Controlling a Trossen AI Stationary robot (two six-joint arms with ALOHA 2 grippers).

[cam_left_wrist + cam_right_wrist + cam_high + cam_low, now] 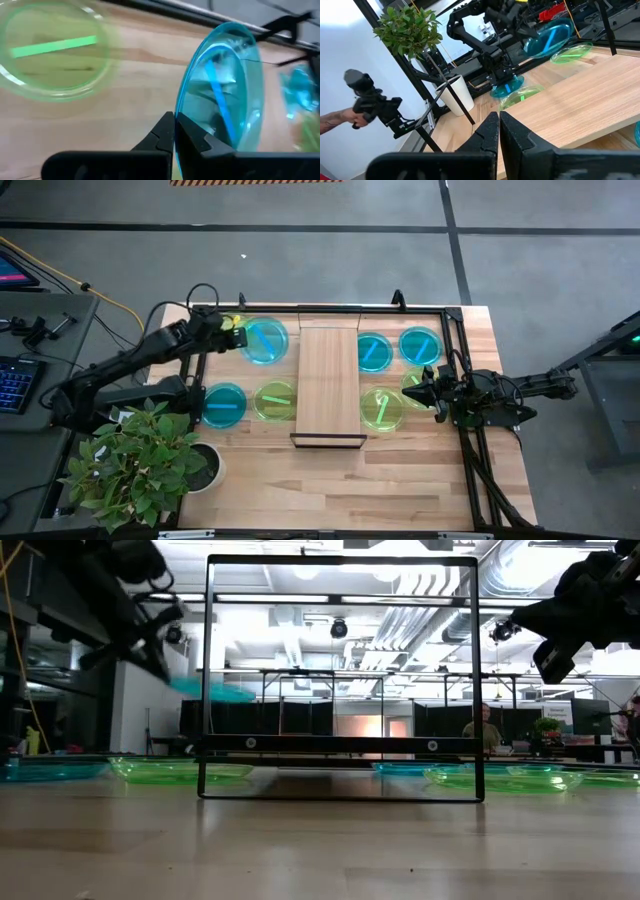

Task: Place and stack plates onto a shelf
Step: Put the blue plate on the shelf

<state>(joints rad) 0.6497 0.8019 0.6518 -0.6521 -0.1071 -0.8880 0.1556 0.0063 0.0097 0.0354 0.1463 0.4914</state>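
1. A cyan-blue plate [264, 340] is being held off the table by the left gripper [232, 332], near the table's far left corner; the fingers [192, 137] are being kept pinched on the plate's rim.
2. The shelf [329, 385] is being left bare down the middle of the table [330, 490], its far end near the table's far edge, and open tabletop is showing between its near end and the table's near edge.
3. Left of the shelf, a blue plate [223, 405] and a green plate [275, 401] are lying flat side by side.
4. Right of the shelf, two blue plates [374, 352] [420, 346] are lying toward the far edge, with two green plates [382, 409] nearer.
5. The right gripper [414, 391] is being held above the table near its right edge, fingers [517, 137] pressed together on nothing.
6. A potted plant [140, 460] is occupying the near left corner.
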